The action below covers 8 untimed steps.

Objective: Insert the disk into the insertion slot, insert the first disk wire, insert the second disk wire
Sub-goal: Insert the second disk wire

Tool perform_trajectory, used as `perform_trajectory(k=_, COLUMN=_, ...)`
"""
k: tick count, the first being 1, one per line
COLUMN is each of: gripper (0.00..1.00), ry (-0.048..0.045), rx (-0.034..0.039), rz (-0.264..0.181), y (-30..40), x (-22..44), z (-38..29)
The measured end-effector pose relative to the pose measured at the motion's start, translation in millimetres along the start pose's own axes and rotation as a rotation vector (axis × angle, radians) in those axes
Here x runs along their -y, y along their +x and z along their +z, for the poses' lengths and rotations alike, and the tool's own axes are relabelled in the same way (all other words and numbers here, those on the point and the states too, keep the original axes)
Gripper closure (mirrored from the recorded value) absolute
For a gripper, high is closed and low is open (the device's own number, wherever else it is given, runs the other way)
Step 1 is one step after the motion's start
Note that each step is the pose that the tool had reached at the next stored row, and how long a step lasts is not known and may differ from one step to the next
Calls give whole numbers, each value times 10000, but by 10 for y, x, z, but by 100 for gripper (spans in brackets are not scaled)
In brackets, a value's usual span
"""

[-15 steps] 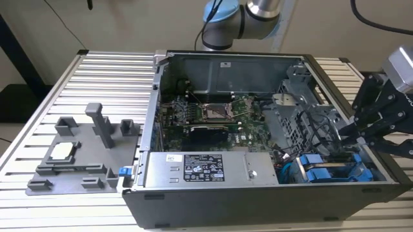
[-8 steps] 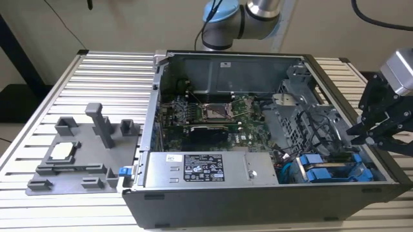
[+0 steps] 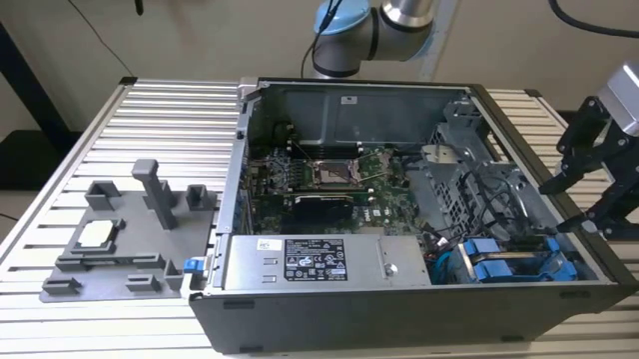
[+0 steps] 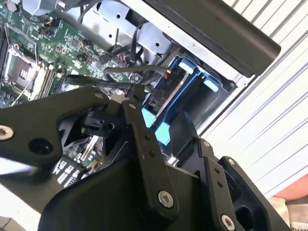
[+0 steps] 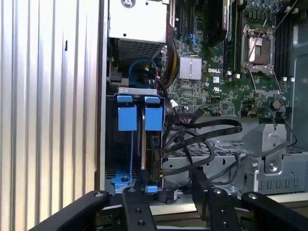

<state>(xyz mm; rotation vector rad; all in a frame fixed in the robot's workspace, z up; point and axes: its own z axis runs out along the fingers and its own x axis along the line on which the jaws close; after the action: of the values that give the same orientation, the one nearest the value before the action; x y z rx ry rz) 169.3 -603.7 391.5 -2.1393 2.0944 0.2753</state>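
Open black case (image 3: 399,321) lies on the slatted table (image 3: 170,120), side panel off, board (image 3: 330,176) exposed. Gripper (image 3: 569,203) hangs at the exterior view's right, above the case's right wall, over the drive cage (image 3: 519,258); fingers (image 3: 559,179) spread apart, nothing between them. In the first wrist view the gripper (image 5: 166,190) sits just above the cage edge, black fingers (image 5: 137,207) parted. Two blue-framed drives stand on edge side by side in the cage at the near right corner, blue tabs up; the disk (image 5: 154,118) is seated in the slot (image 5: 156,159), beside the other drive (image 5: 126,118). Black cables (image 5: 207,132) loop from the board across the cage toward the disk; whether any is plugged in, cannot tell. Silver power supply (image 3: 325,262) lies left of the cage, along the near wall. Grey fixture tray (image 3: 120,239) rests on the table, left of the case.
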Motion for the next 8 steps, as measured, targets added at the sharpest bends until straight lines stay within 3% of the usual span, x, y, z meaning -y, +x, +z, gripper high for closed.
perform_trajectory(k=2, gripper=52, ry=0, rx=-6, rz=1, y=-6, x=-1, z=-6)
perform_trajectory(k=3, gripper=59, ry=-1, rx=-34, rz=1, y=-12, x=-2, z=-16)
perform_trajectory(k=4, gripper=59, ry=-3, rx=-85, rz=6, y=-14, x=-2, z=-21)
perform_trajectory(k=5, gripper=71, ry=-7, rx=-140, rz=11, y=-15, x=-3, z=-23)
perform_trajectory(k=6, gripper=71, ry=-13, rx=-199, rz=16, y=-16, x=-2, z=-25)
perform_trajectory(k=8, gripper=83, ry=-22, rx=-340, rz=24, y=-19, x=-2, z=-27)
